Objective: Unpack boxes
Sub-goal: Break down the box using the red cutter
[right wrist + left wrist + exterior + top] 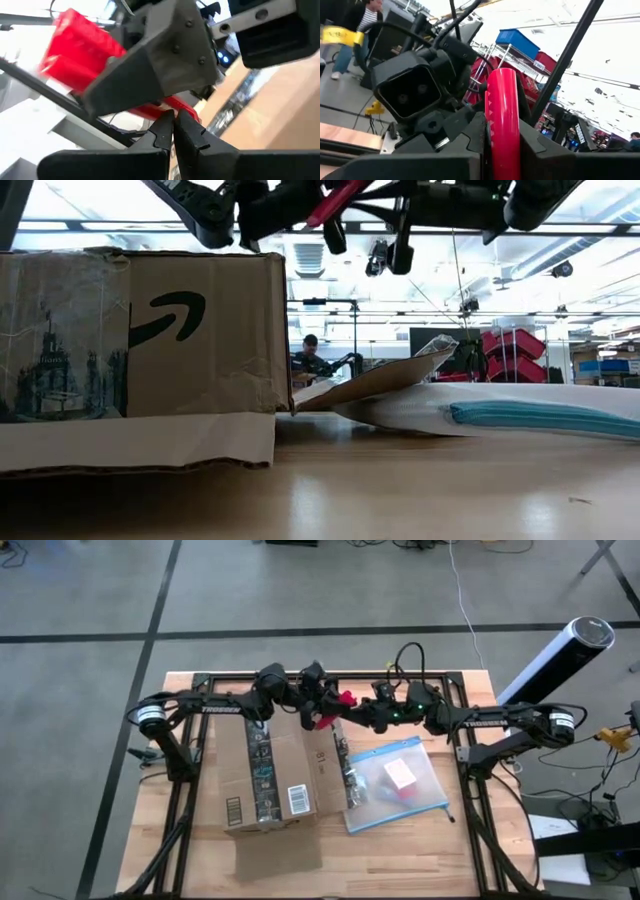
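The box (270,775) sat on the table's left half, one flap open and a pouch (398,783) beside it. The left gripper (318,712) clamped a red tool (340,705) above; the right gripper (350,712) was pinched together. Unpacking looked partway.

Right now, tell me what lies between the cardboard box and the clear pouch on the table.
In the high view, only the box's opened side flap fills that stretch; its edge reaches the clear pouch. The low view shows the flap tilting over the pouch.
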Controlling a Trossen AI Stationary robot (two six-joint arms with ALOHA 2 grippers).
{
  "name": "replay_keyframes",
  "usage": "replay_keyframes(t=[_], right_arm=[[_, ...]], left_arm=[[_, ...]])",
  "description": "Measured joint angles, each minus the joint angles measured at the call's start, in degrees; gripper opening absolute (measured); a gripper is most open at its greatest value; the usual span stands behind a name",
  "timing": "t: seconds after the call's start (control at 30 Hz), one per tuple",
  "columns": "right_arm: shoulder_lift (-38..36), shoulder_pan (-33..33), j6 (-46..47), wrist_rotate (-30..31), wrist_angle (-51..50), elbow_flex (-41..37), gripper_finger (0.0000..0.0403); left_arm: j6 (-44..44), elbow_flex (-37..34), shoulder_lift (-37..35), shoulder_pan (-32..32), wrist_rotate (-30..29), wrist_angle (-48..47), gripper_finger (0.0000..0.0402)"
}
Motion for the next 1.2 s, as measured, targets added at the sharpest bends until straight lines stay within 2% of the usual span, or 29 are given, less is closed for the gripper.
replay_keyframes(t=[0.27, 0.4, 0.5, 0.6, 0.73, 0.83, 1.0, 1.2], right_arm=[[-0.1, -0.1, -3.7, 0.8, 0.8, 0.0, 0.0], [-0.2, -0.1, -5.0, 3.0, 1.3, 0.0, 0.0005], [-0.2, -0.1, -6.6, 5.2, 0.9, 0.0, 0.0033], [0.0, -0.1, -8.7, 7.5, 0.9, 0.0, 0.0078], [0.9, -0.1, -9.5, 7.8, 1.6, 0.1, 0.0139], [2.3, 0.3, -9.5, 7.7, 4.4, 0.1, 0.0171], [4.5, 1.3, -9.4, 7.6, 8.2, 0.8, 0.0187], [8.6, 2.2, -9.6, 8.0, 7.9, 5.0, 0.0174]], left_arm=[[0.1, 0.0, -1.4, 2.1, -0.9, -1.4, 0.0035], [-0.1, -0.1, -1.4, 2.5, -1.6, -2.3, 0.0035], [-0.1, -0.1, -1.4, 2.5, -1.7, -2.2, 0.0035], [-0.2, -0.1, -1.4, 2.5, -1.8, -2.3, 0.0035], [0.0, -0.1, -1.3, 2.5, -2.6, -2.3, 0.0035], [0.4, -0.1, -1.2, 2.5, -4.0, -2.8, 0.0035], [1.2, -0.1, -1.2, 2.5, -6.0, -3.5, 0.0035], [1.1, -0.2, -1.2, 2.4, -6.3, -3.2, 0.0035]])
